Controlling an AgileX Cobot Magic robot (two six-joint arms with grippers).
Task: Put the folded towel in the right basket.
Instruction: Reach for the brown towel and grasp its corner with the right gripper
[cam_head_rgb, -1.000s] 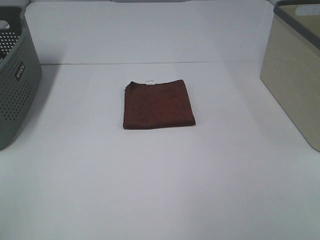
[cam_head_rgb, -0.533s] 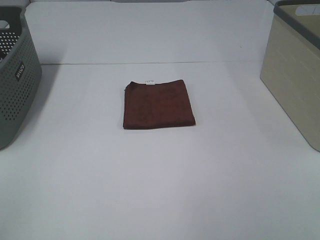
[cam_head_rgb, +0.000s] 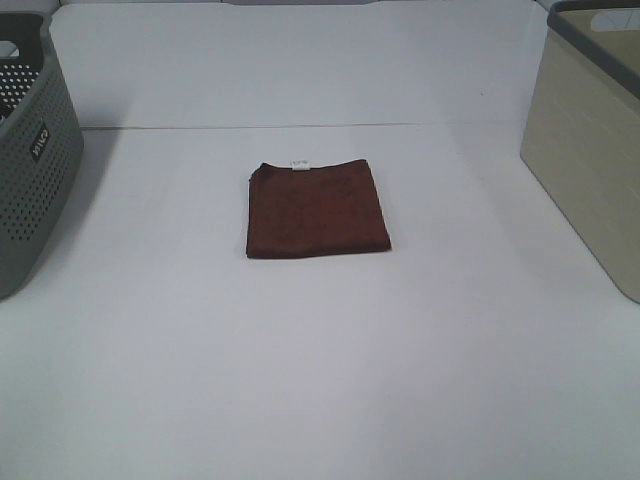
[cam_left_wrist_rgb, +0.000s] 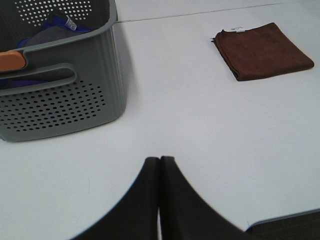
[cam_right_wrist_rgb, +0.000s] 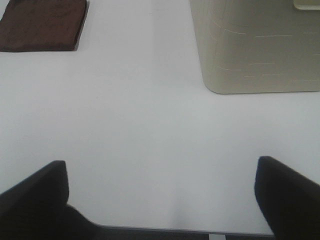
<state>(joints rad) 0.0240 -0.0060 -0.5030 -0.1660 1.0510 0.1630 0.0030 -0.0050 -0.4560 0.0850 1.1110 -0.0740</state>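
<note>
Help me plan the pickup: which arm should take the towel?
Right. Its jaws stand open, the left's are shut; the beige basket is on its side, and the towel lies midway between both.

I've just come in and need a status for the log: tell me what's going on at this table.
Nothing is being handled right now. The folded brown towel lies flat in the middle of the white table, between a grey perforated basket on the left and the beige basket on the right. The left end effector is shut and empty near the grey basket. The right end effector is open near the beige basket. The towel is not yet picked up.
</note>
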